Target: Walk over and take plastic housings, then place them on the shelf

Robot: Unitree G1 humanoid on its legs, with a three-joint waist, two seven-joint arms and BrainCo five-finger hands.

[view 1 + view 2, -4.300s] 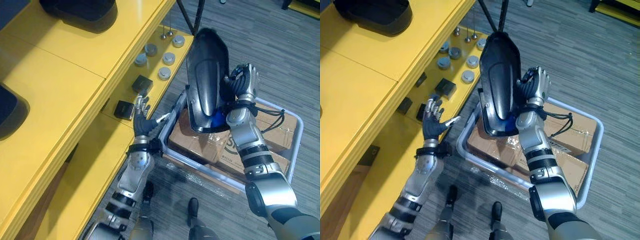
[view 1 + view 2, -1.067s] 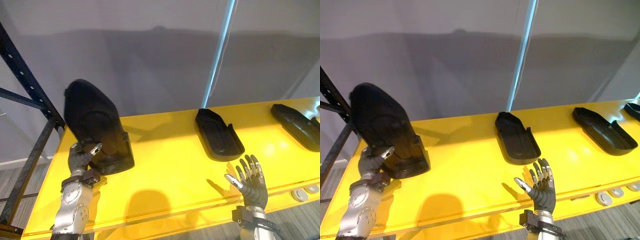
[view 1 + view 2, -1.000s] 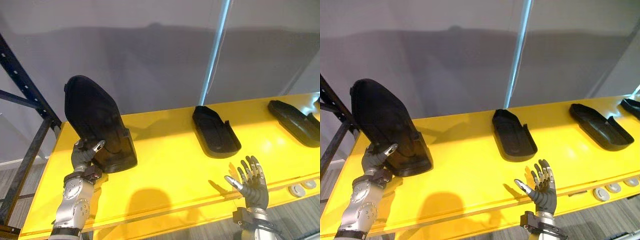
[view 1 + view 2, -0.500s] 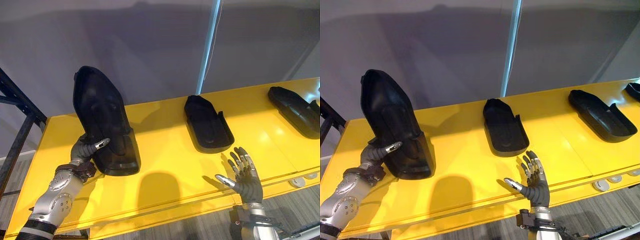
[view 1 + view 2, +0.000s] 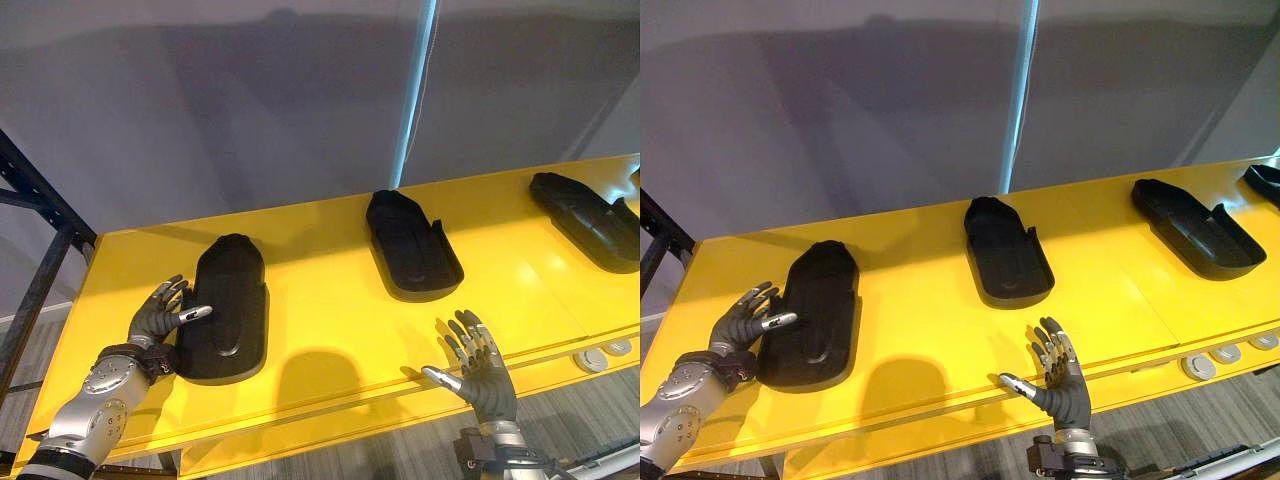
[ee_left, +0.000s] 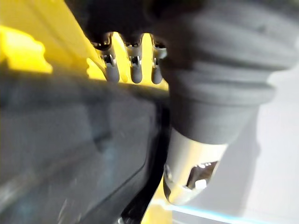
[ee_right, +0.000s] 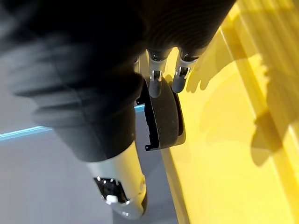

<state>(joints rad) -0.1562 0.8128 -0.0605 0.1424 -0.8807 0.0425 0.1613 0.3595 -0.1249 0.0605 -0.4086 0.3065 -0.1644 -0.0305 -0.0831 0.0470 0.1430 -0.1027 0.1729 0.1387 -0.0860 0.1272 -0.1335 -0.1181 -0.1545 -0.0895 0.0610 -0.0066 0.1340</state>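
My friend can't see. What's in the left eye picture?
A black plastic housing lies flat on a yellow shelf, the robot's open left hand at its edge. A second housing and a third housing lie to its right; the open right hand hovers by the shelf's front.

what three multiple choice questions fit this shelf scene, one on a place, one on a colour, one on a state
1. Where is the leftmost housing?
A. flat on the shelf, beside the left hand
B. on the floor
C. leaning upright on the wall

2. What colour is the shelf?
A. grey
B. blue
C. yellow

3. How is the right hand?
A. shut on a housing
B. open, holding nothing
C. curled into a fist

Answers:
1 A, the housing lies flat with the left hand's thumb at its edge.
2 C, the shelf's surface is yellow all along.
3 B, its fingers are spread by the shelf's front edge with nothing in them.
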